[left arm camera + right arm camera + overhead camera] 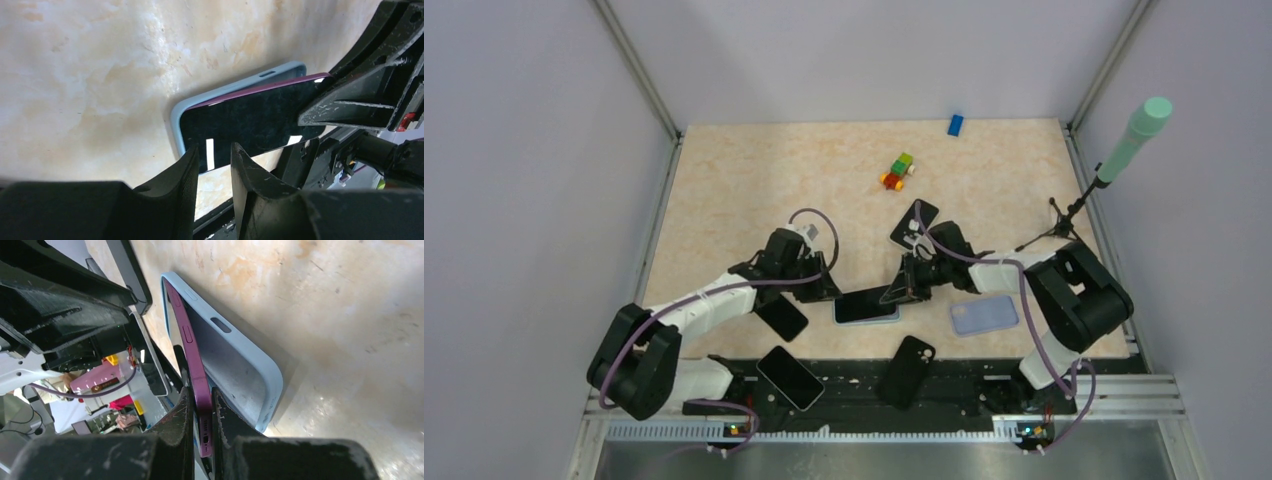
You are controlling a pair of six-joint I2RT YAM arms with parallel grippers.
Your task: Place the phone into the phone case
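Your right hand (202,390) is pinching one end of the purple phone (186,332), holding it tilted. The phone's far end is sitting in the light blue case (240,365), which is lying on the bench (350,315), and the pinched end is standing raised. Your left hand (212,152) is hovering by that far end, fingers slightly spread, gripping nothing.

The beige marbled table (724,180) carries a blue block (955,124) at 1 o'clock, a coloured block cluster (898,172) at 12, a black flat item (914,225) near the middle, a tripod stand (1064,225) at 3, a pale case (984,315) at 4, the light blue phone case (240,365) at 6, and a dark flat item (782,318) at 7.
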